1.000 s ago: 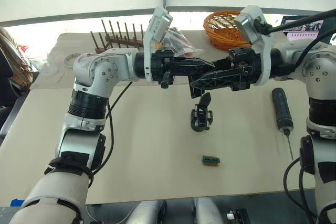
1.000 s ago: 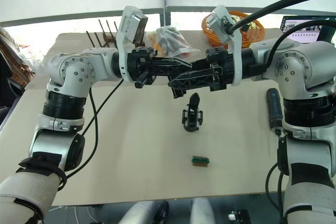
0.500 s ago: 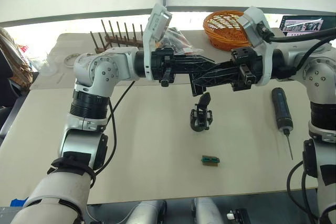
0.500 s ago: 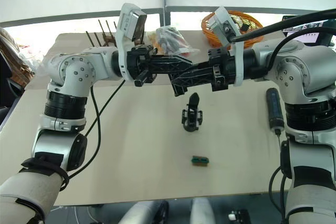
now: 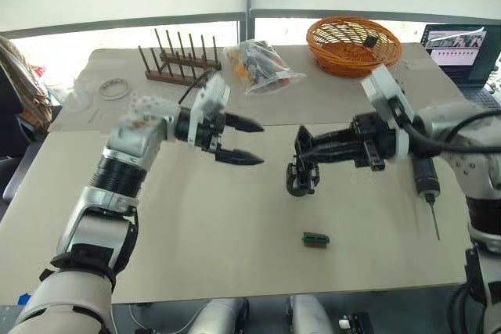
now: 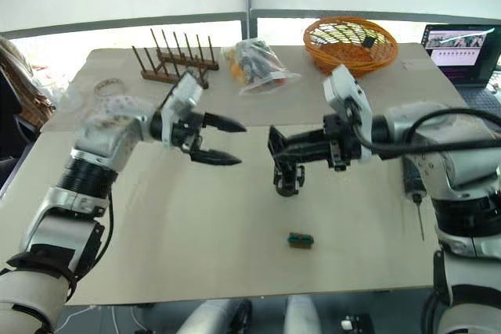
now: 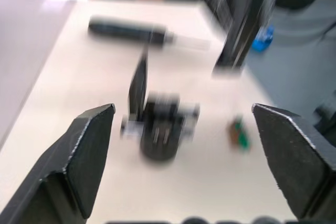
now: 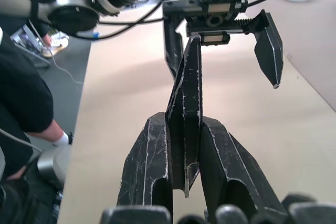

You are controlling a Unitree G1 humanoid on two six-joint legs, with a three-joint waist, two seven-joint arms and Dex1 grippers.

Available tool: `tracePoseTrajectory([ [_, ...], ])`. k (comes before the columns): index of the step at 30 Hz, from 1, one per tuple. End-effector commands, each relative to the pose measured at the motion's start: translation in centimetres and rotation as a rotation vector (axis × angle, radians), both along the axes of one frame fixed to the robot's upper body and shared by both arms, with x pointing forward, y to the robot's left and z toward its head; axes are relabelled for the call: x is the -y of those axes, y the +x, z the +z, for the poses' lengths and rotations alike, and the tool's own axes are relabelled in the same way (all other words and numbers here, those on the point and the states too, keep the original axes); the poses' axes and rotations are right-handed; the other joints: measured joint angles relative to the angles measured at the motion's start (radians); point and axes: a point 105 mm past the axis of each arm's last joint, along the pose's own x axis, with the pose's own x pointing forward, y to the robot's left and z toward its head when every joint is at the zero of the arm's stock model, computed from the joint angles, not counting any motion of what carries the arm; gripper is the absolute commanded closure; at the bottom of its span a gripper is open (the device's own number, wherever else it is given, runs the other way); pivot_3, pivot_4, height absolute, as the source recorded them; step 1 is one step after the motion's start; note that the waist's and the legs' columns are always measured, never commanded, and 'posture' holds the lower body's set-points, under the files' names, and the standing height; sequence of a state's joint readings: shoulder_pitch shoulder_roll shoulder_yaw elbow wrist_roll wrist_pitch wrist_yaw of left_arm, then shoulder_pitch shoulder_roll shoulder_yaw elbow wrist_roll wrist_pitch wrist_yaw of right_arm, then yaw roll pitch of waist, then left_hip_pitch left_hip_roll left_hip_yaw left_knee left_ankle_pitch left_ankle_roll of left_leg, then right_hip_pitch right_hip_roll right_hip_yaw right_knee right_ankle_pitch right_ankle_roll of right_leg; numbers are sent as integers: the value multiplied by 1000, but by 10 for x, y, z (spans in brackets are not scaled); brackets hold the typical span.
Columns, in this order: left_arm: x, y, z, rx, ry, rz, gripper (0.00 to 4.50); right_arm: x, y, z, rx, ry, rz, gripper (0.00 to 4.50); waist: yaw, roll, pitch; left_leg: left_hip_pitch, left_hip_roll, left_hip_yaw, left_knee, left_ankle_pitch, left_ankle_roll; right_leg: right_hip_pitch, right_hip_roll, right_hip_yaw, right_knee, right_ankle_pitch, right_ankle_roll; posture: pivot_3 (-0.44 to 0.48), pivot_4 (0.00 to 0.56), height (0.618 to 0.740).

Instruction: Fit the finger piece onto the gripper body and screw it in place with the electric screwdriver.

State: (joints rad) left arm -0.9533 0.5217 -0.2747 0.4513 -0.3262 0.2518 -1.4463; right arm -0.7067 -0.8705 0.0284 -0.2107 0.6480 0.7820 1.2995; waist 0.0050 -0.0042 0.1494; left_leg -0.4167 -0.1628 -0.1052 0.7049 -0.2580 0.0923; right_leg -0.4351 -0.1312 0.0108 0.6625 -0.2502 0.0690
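Note:
My right gripper [image 5: 302, 143] is shut on the finger piece [image 8: 185, 77], a flat black tapered piece standing between its fingers. It holds the piece just above and beside the gripper body [image 5: 301, 177], which stands on the table's middle with its own black finger pointing up. My left gripper [image 5: 244, 141] hangs open and empty to the left of the gripper body, a short way off, and the left wrist view looks at the body [image 7: 160, 129] between its fingers. The electric screwdriver [image 5: 423, 174] lies on the table at the right, bit toward the front edge.
A small green part [image 5: 315, 238] lies in front of the gripper body. At the back stand a wooden peg rack [image 5: 180, 64], a plastic bag of parts [image 5: 258, 64], an orange basket [image 5: 352, 37] and a laptop [image 5: 462, 44]. A tape ring [image 5: 113, 87] lies far left.
My left gripper has opened, let go of the finger piece and drawn back to the left. My right gripper kept the piece and came down toward the gripper body.

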Motion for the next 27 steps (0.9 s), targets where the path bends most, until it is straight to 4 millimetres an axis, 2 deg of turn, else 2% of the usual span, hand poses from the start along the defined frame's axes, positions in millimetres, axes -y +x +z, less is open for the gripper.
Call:
tracePoseTrajectory([
  [1, 11, 6, -32, 132, 81, -20, 0, 9, -5, 4, 110, -18, -6, 4175, 5, 0, 0, 0, 0, 0, 0, 0, 0, 0, 0, 0, 0, 0, 0, 0, 150, 740],
  [3, 24, 10, -49, 126, 74, -1, 0, 11, -4, 1, 108, -11, -27, 4175, 9, 0, 0, 0, 0, 0, 1, 0, 0, 1, 0, 0, 0, 0, 0, 0, 150, 740],
  [9, 58, 14, -84, 142, 77, 35, 0, 14, -5, -5, 109, -16, -57, 4175, 7, 0, 0, -8, 1, 0, 7, 0, 0, -4, -3, 1, 1, 0, 0, 0, 150, 740],
  [15, 90, 10, -82, 52, -50, 51, 0, 14, -8, -11, 106, -21, -64, 4175, 8, 0, 0, -9, 1, 0, 7, 0, 0, -4, -3, 1, 1, 0, 0, 0, 150, 740],
  [22, 102, 6, -85, 43, -72, 38, 0, 14, -4, -24, 145, -34, -68, 4175, 7, 0, 0, -9, 1, 0, 7, 0, 0, -3, -4, 1, 1, 0, 0, 0, 150, 740],
  [25, 102, 8, -86, 48, -70, 47, 877, 12, -1, -25, 170, -18, -63, 4175, 7, 0, 0, -9, 1, 0, 8, 0, 0, -3, -3, 1, 2, 0, 0, 0, 150, 740],
  [27, 101, 8, -89, 75, -44, 45, 1852, 10, 3, -25, 193, -2, -56, 4175, 7, 0, 0, -9, 1, 0, 8, 0, 0, -3, -3, 1, 2, 0, 0, 0, 150, 740],
])
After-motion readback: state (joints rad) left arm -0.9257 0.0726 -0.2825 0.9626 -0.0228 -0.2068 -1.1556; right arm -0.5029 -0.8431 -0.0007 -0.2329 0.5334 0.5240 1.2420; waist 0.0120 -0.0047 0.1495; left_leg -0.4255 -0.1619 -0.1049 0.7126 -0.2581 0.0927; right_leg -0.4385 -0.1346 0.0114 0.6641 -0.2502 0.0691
